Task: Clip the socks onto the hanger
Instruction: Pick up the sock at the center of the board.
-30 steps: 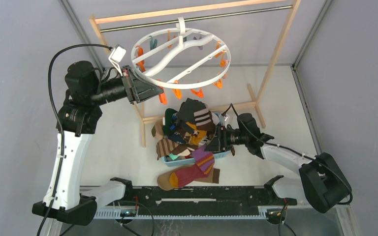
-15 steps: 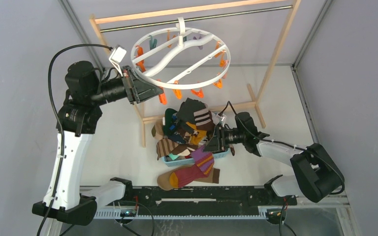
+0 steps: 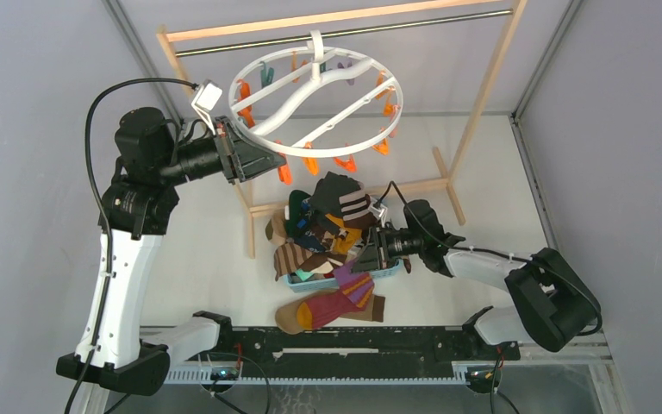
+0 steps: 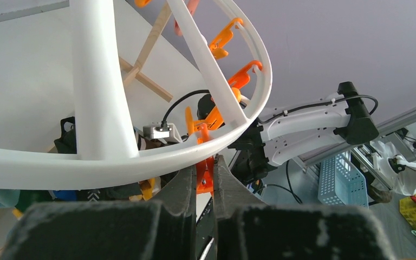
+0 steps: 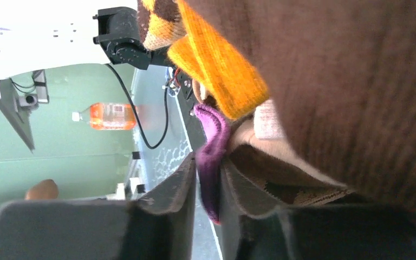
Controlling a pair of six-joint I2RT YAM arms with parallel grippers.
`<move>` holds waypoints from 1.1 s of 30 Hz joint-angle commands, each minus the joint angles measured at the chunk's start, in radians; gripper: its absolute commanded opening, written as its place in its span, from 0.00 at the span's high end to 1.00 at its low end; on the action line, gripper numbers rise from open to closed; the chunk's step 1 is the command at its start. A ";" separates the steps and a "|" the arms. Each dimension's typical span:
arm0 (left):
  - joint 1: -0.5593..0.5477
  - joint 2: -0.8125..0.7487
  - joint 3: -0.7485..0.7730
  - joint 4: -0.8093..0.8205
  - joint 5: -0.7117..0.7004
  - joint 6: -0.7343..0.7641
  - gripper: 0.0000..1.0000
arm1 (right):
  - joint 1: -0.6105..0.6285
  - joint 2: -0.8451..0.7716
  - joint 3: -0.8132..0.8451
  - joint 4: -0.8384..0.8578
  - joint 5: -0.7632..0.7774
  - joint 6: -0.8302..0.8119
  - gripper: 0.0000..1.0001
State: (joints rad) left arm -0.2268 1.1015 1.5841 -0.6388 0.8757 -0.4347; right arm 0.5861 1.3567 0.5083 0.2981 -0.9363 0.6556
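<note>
We saw the left gripper [image 4: 206, 168] pinching an orange clothespin [image 4: 202, 183] at the left rim of the hanger [image 4: 95, 108]. The right gripper [image 5: 208, 165] pinched the edge of a purple sock [image 5: 212, 138].

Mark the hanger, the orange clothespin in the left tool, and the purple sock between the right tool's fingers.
hanger [image 4: 95, 81], left wrist view, wide white cross bar
orange clothespin [image 4: 204, 176], left wrist view, its pinched lower body
purple sock [image 5: 212, 151], right wrist view, its pinched edge

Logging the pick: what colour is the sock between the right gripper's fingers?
The sock is purple, clearest in the right wrist view.
</note>
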 commanded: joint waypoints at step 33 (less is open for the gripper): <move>0.014 -0.018 0.017 0.088 0.064 -0.086 0.93 | 0.169 0.161 0.362 1.219 0.198 0.579 1.00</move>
State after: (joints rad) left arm -0.2211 1.1015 1.5856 -0.6064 0.9009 -0.4900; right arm 0.7326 1.4994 0.7994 1.4147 -0.7815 1.2213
